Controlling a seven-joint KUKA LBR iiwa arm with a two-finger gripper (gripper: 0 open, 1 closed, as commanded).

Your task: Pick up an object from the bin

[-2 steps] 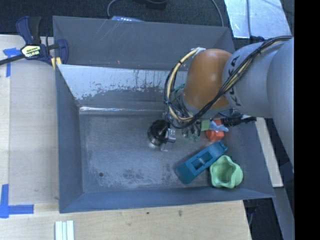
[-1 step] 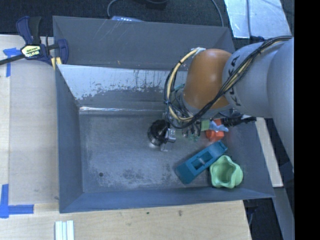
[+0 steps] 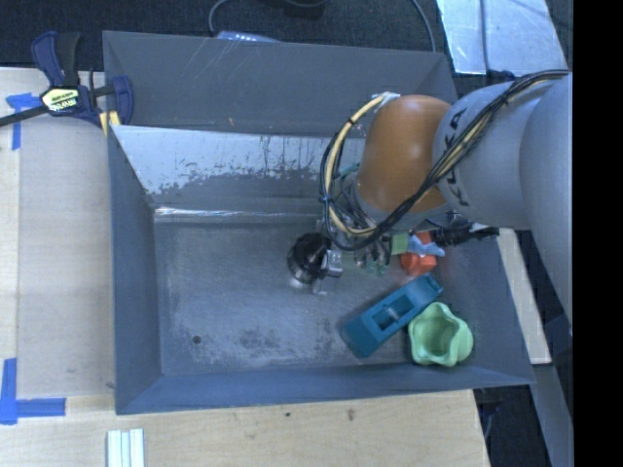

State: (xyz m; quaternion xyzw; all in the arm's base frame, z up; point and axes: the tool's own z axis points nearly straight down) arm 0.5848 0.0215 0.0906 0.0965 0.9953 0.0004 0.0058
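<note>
Risk entry: your gripper (image 3: 313, 264), width untellable, sits low over bare floor mid-way across the bin (image 3: 131, 290); blue block (image 3: 389, 317) and green cup (image 3: 440, 335) lie apart at lower right, so closing here probably catches nothing.

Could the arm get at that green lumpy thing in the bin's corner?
Probably yes. The green lump lies uncovered, with the gripper nearby. The blue block beside it and the bin wall may crowd the approach.

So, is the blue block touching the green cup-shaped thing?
Touching: the camera view shows the blue block meeting the green cup-shaped thing, with no gap visible between them.
</note>
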